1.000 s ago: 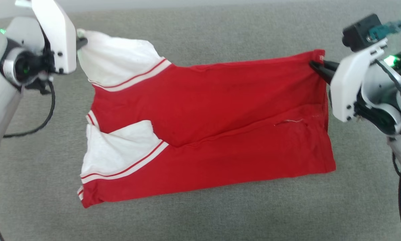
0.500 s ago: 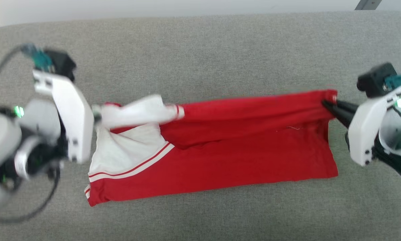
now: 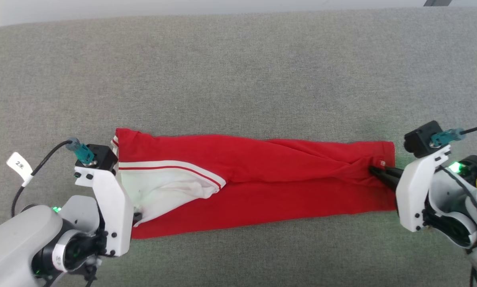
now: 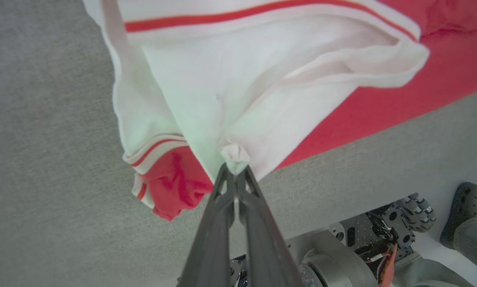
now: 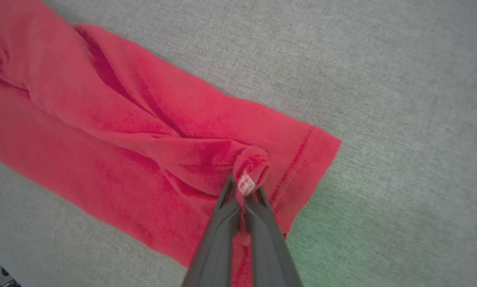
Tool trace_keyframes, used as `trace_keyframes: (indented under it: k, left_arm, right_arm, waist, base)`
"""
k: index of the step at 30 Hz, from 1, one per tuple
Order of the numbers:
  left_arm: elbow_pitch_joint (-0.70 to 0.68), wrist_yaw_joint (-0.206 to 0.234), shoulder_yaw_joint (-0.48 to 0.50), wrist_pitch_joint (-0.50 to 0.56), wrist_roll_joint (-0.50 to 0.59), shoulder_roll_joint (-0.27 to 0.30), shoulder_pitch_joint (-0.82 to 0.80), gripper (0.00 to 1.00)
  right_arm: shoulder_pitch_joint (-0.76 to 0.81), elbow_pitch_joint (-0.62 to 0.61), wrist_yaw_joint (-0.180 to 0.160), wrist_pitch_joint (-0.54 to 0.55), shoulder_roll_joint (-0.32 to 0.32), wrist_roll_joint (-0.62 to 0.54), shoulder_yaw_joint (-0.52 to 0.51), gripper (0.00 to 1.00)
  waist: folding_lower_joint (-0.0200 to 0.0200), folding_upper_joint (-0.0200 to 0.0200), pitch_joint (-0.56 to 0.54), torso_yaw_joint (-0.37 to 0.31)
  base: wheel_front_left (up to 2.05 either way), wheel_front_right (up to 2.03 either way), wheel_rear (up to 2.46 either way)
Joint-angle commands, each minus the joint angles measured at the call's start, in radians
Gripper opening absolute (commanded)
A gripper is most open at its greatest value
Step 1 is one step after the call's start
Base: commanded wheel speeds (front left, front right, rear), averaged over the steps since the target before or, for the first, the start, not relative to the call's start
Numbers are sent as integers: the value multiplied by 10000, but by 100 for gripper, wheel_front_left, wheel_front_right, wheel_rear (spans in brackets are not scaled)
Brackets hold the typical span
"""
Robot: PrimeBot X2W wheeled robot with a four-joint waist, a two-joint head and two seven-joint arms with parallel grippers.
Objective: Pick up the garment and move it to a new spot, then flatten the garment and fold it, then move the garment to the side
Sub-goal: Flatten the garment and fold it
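The garment (image 3: 286, 175), a red T-shirt with white sleeves and striped trim, lies folded lengthwise as a long band across the grey surface. At its left end my left gripper (image 3: 136, 217) is shut on a pinch of white sleeve cloth (image 4: 234, 153), close to the near edge. At the right end my right gripper (image 3: 371, 170) is shut on a bunch of red hem with a small white tag (image 5: 246, 184). The chest lettering is hidden inside the fold.
The grey fabric surface (image 3: 238, 71) reaches far beyond the garment. Its near edge shows in the left wrist view, with the robot's base (image 4: 362, 247) and a person's dark shoe (image 4: 461, 211) on the floor below.
Both grippers carried the shirt's far edge toward me and down over the near half, folding it into a narrow band. The camera has also shifted.
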Motion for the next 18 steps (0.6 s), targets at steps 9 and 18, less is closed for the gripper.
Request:
trace_keyframes:
  k: [9,18]
  left_arm:
    - [1661,-845,523,-1406,-240,-634,378,100]
    - [1248,-1235,1254,-3540,17,-404,982,100]
  right_arm:
    - [-292,389,-17,-41,251,505,-46,100]
    - [130,397,-15,924,243,933,-1375,100]
  waist:
    - [0,0,-19,-55]
    - [0,0,-189,-60]
  base:
    - [0,0,0]
    - [0,0,0]
